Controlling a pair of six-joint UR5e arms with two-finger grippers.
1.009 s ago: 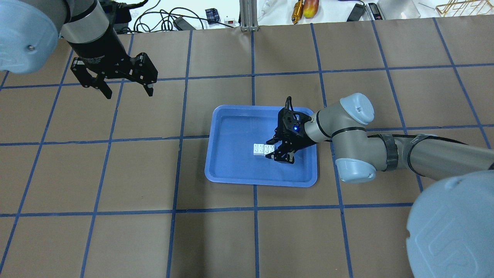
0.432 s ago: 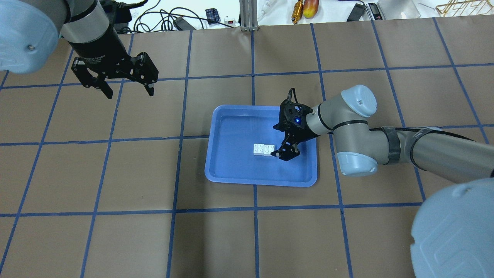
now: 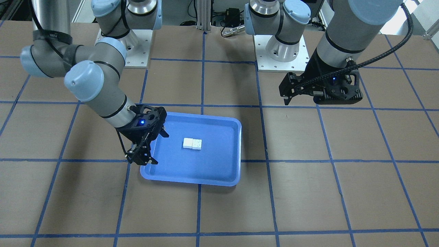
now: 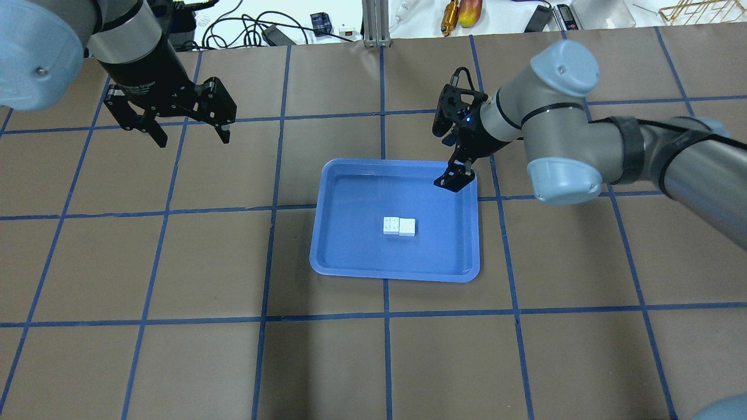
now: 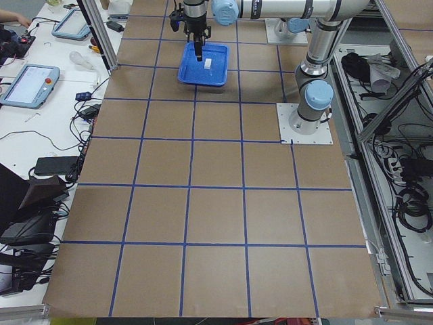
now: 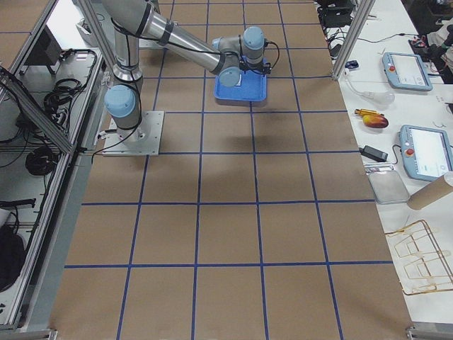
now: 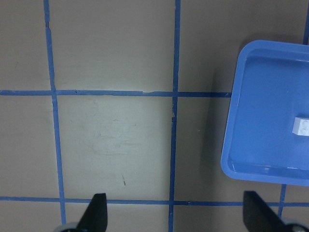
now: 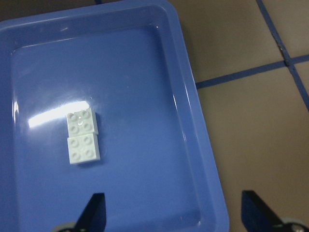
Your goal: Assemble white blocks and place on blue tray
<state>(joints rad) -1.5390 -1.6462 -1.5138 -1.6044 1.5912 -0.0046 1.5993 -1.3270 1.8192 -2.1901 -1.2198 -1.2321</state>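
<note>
Two small white square plastic studded bricks point(image 4: 399, 226), four round studs on each; one shallow rectangular blue plastic tray point(image 4: 350, 192) with a raised rim; two grey robot arms point(image 4: 560, 134); two black two-finger grippers, one left gripper point(image 4: 192, 140), one right gripper point(image 3: 157, 148).

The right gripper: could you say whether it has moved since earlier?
Yes, the right gripper withdrew from the white blocks to the far-right corner of the blue tray.

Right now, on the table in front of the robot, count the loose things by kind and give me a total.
white blocks: 2
blue tray: 1
Total: 3
</note>
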